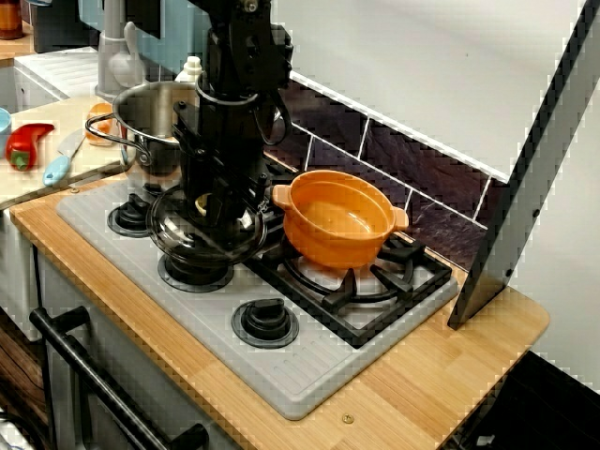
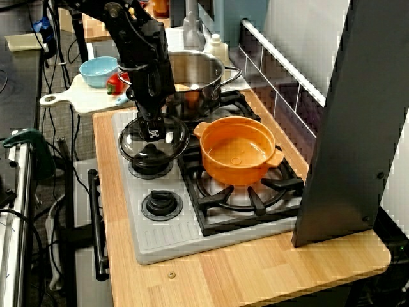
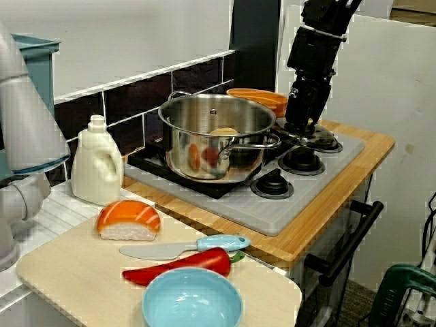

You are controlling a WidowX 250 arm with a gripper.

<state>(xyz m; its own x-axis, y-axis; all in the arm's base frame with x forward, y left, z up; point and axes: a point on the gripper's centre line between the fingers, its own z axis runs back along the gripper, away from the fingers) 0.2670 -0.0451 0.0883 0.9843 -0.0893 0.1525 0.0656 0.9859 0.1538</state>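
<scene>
Bright, even indoor light; jagged edges.

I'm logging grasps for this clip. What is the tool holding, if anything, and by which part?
The tool holds the glass lid, gripped by the knob at the centre of its top.

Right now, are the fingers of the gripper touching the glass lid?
Touching. In the view from above, the gripper comes down on the glass lid, with its fingers shut on the lid's middle and the knob between them.
</scene>
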